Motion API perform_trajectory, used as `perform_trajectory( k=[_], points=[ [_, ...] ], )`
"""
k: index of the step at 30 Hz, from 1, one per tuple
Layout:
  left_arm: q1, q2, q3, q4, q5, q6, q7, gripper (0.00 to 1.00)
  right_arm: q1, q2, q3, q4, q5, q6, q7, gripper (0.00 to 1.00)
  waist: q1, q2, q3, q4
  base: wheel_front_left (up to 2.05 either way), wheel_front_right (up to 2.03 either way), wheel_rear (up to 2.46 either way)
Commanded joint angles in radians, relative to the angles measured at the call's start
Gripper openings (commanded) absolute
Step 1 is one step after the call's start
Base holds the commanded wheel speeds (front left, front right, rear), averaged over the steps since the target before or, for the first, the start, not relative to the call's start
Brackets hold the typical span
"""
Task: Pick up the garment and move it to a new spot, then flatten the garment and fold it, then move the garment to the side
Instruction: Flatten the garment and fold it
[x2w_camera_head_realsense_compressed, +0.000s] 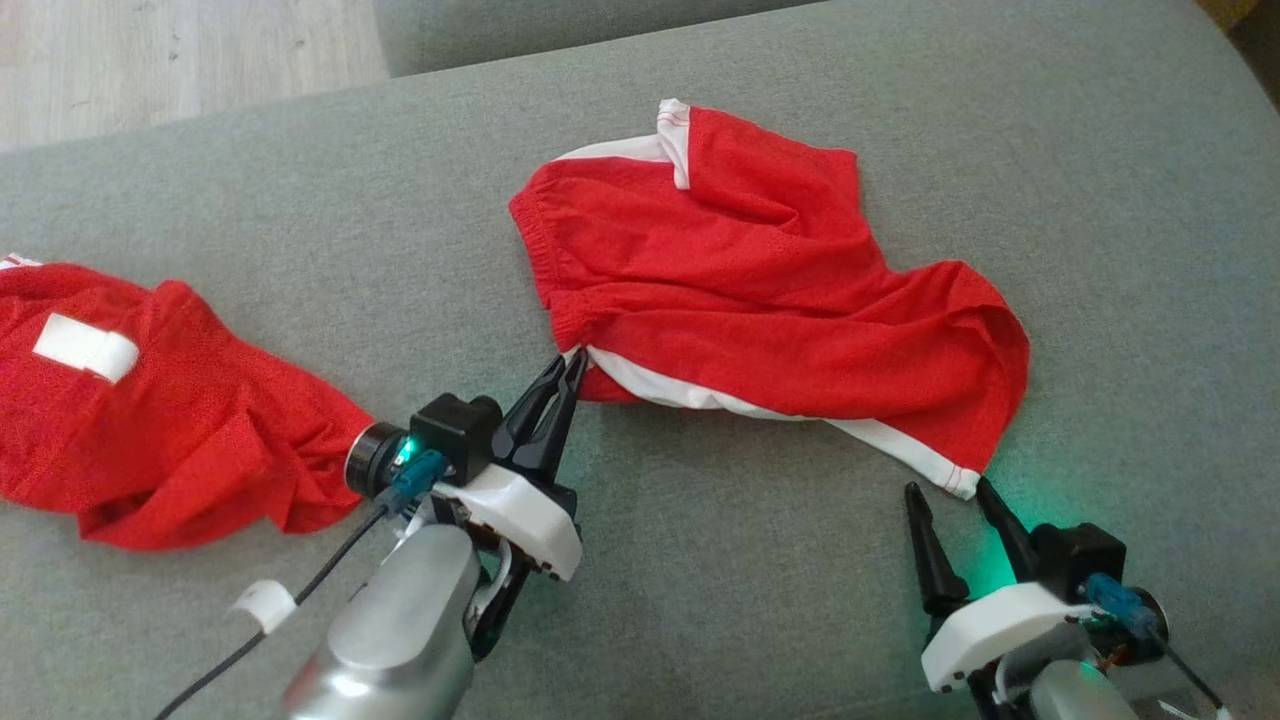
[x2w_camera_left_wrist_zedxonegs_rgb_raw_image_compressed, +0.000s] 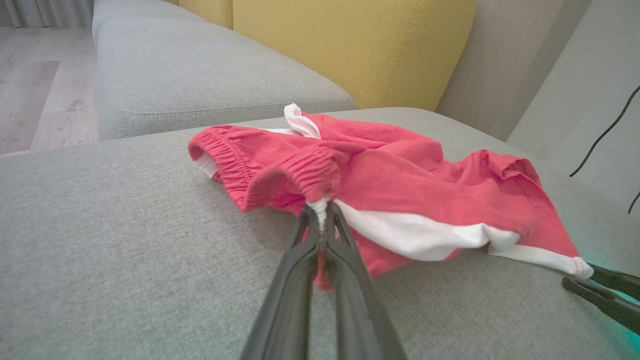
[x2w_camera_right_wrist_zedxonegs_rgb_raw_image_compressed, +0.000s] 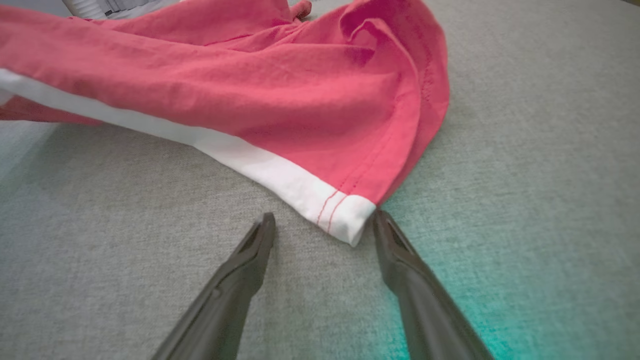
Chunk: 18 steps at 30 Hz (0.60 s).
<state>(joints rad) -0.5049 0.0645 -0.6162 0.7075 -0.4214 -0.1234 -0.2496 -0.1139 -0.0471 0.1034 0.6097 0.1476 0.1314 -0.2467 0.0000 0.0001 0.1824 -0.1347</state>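
1. Locate the red mesh shorts with white trim (x2w_camera_head_realsense_compressed: 760, 290), crumpled at the middle of the grey fabric cushion (x2w_camera_head_realsense_compressed: 700, 600) and well apart from a second red garment (x2w_camera_head_realsense_compressed: 150, 420) on the left.
2. Check the left gripper (x2w_camera_head_realsense_compressed: 570, 370): pinched fully together on the elastic waistband corner (x2w_camera_left_wrist_zedxonegs_rgb_raw_image_compressed: 312, 175), at the upper end of the white side stripe (x2w_camera_left_wrist_zedxonegs_rgb_raw_image_compressed: 410, 232).
3. Check the right gripper (x2w_camera_head_realsense_compressed: 947, 490): spread wide, holding nothing, straddling the white hem corner (x2w_camera_right_wrist_zedxonegs_rgb_raw_image_compressed: 345, 220) of the near leg. Contact with the cushion: cannot tell.
4. Recommended: advance the right gripper slightly, past the 2 red stitch lines, then close on all hem layers.
5. Avoid pinching cushion fabric.
6. Raise both corners level and draw apart gently along the stripe, removing slack without dragging.
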Motion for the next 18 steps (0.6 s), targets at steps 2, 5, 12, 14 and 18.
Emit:
perform_trajectory(
  k=[2, 5, 12, 14, 18],
  points=[
    [-0.027, 0.003, 0.035, -0.02, 0.008, 0.0, -0.012, 0.0, -0.035, -0.005, 0.033, -0.006, 0.008, -0.001, -0.008, 1.0, 0.0, -0.0001, -0.001, 0.001, 0.0, 0.0, 0.0],
    [-0.025, 0.001, 0.038, -0.017, 0.011, -0.001, -0.012, 0.0, -0.041, -0.005, 0.04, -0.001, 0.01, -0.001, -0.011, 1.0, 0.0, -0.0001, -0.003, 0.0, 0.0, 0.0, 0.0],
    [-0.022, -0.002, 0.045, -0.01, 0.018, -0.004, -0.012, 0.0, -0.045, -0.008, 0.049, 0.0, 0.013, -0.001, -0.014, 1.0, 0.0, -0.0001, -0.009, -0.001, 0.0, 0.0, 0.0],
    [-0.022, -0.003, 0.045, -0.009, 0.019, -0.004, -0.012, 0.0, -0.044, -0.009, 0.051, 0.002, 0.014, -0.001, -0.014, 1.0, 0.0, -0.0001, -0.011, 0.0, 0.0, 0.0, 0.0],
    [-0.019, -0.005, 0.046, -0.007, 0.02, -0.005, -0.012, 0.0, -0.046, -0.01, 0.054, 0.004, 0.017, -0.001, -0.014, 0.0, 0.0, -0.0001, -0.016, 0.0, 0.0, 0.0, 0.0]
  ],
)
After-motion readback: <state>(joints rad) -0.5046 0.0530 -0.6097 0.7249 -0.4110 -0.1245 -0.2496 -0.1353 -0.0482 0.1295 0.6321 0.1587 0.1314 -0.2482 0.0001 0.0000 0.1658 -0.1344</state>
